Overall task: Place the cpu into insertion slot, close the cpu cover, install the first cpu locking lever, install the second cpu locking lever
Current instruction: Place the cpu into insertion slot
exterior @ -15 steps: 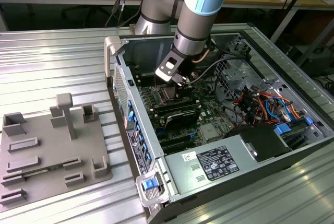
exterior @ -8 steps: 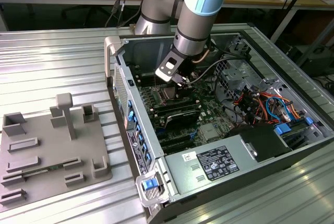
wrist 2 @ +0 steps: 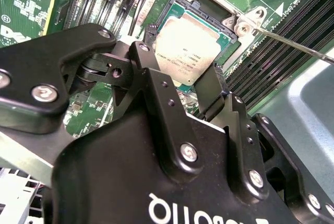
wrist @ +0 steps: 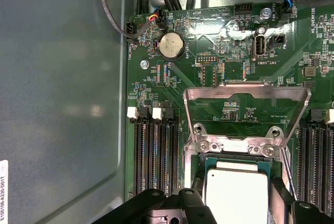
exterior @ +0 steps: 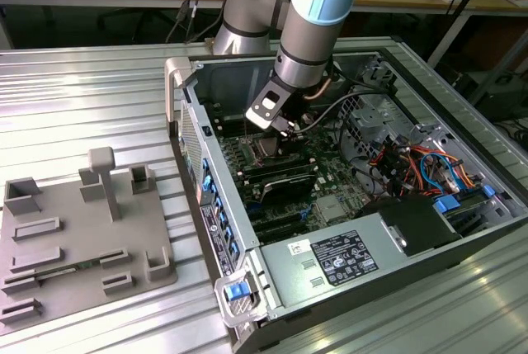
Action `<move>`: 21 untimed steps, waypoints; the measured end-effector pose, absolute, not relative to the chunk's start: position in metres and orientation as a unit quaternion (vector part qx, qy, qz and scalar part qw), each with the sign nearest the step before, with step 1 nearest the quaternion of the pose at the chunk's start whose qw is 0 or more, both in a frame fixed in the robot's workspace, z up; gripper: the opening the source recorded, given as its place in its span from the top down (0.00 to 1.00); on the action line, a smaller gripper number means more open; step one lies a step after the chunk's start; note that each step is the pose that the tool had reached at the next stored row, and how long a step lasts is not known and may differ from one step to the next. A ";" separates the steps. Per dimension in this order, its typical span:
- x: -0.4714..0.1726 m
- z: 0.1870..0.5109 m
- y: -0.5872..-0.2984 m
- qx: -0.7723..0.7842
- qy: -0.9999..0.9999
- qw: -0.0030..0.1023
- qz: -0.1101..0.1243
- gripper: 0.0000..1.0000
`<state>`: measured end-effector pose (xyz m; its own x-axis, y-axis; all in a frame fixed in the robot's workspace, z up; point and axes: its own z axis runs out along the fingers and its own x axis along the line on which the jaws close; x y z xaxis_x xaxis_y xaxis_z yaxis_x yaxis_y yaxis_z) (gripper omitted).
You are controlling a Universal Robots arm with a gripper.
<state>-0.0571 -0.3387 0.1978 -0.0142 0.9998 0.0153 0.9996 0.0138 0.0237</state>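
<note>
My gripper (exterior: 285, 127) hangs low inside the open computer case, right over the insertion slot (wrist: 235, 148) in the green board. Between its black fingers (wrist 2: 211, 85) lies the cpu (wrist 2: 190, 46), silver top up, level within the slot's silvery rim (wrist 2: 245, 23). In both wrist views the fingers press against two opposite edges of the cpu (wrist: 237, 187). The cpu cover (wrist: 245, 89) is swung open and lies back beyond the slot, the board showing through its window. A thin locking lever (wrist 2: 292, 44) sticks out beside the slot, unlatched.
Long black memory slots (wrist: 156, 156) run on both sides of the slot. A grey power supply box (exterior: 346, 255) and bundled cables (exterior: 412, 164) fill the case at the exterior view's right. A grey fixture plate (exterior: 74, 238) lies outside the case on the left.
</note>
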 end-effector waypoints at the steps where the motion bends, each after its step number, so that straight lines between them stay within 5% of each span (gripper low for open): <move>1: -0.057 0.198 -0.339 0.702 0.712 0.003 0.014 0.45; 21: -0.057 0.198 -0.339 0.702 0.712 0.003 0.014 0.45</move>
